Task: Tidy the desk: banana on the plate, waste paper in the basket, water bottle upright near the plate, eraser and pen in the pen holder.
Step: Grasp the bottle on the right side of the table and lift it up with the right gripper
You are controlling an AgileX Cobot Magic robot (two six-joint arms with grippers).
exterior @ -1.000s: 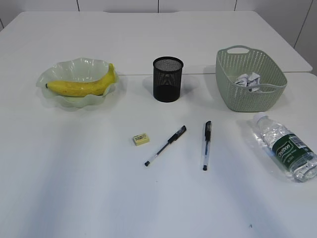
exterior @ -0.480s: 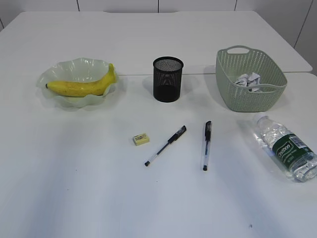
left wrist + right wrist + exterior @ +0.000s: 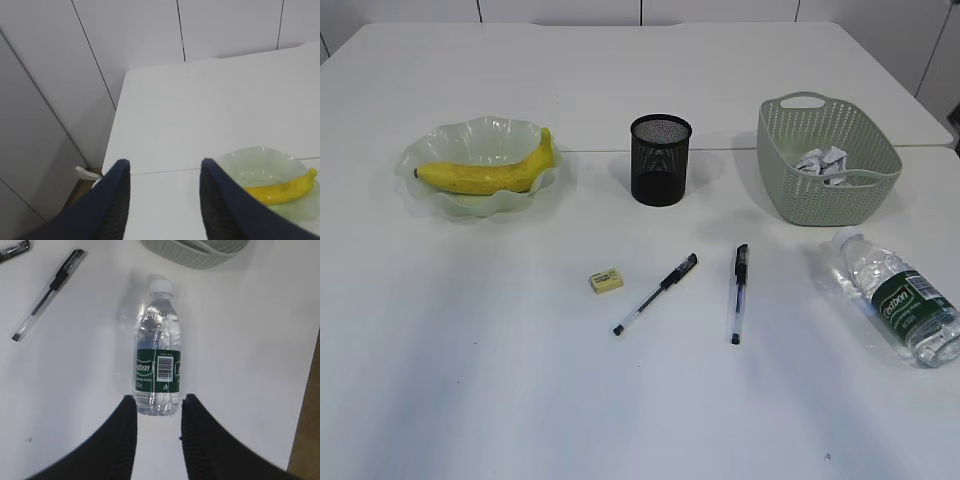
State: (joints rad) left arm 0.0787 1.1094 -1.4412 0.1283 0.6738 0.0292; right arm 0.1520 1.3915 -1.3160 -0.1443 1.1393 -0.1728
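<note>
Bottle [image 3: 899,299] nudged (two pens [image 3: 656,293], flat)

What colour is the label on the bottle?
Dark green with white lettering on the bottle; clearest in the right wrist view.

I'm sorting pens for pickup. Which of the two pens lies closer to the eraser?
The slanted pen, just right of the eraser. The other pen lies farther right, nearly straight.

Probably an office or lab, white desk [image 3: 470,400], pale panelled walls [image 3: 135,30]
</note>
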